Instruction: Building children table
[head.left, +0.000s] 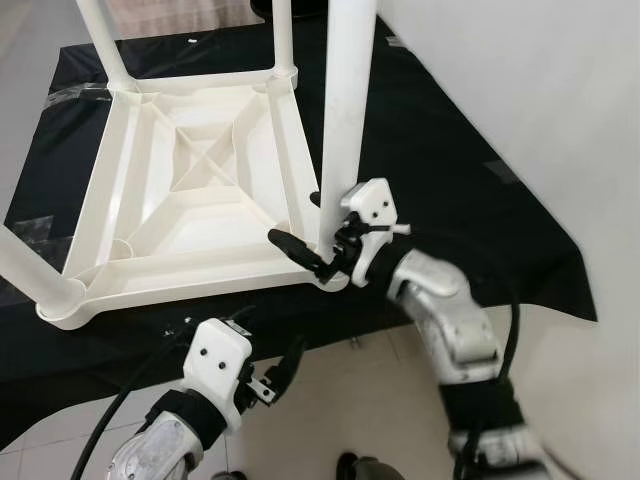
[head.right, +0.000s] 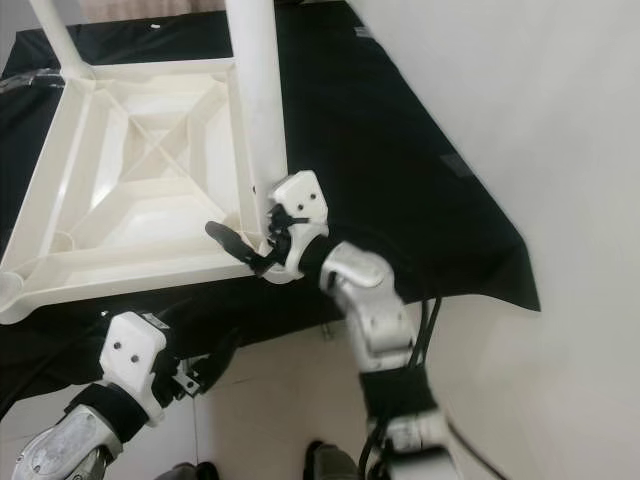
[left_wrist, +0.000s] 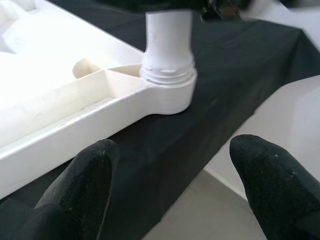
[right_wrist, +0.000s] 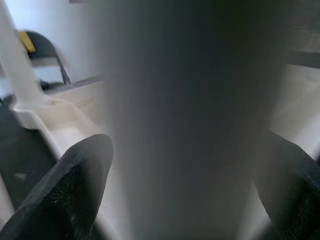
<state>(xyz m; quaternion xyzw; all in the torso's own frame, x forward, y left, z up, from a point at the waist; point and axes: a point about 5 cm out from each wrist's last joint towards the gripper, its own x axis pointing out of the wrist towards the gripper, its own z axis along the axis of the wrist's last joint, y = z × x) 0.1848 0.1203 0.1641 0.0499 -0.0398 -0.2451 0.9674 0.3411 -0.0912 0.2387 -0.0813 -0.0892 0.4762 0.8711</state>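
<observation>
A white plastic children's table (head.left: 200, 285) lies upside down on a black cloth (head.left: 450, 170), its ribbed underside facing up. Legs stand in its corners: two far ones (head.left: 283, 35) (head.left: 100, 40), one at the near left (head.left: 30, 270). My right gripper (head.left: 296, 220) is open around the near-right leg (head.left: 345, 100) just above its socket, one black finger in front of it and one behind. In the right wrist view the leg (right_wrist: 190, 100) sits between both fingers. My left gripper (head.left: 285, 370) hangs open and holds nothing, in front of the cloth's front edge, facing the socket (left_wrist: 167, 95).
A white wall (head.left: 540, 80) runs close along the right side. The cloth's edge drops to a pale tiled floor (head.left: 330, 400) in front. A dark chair (right_wrist: 45, 50) stands in the background beyond the table.
</observation>
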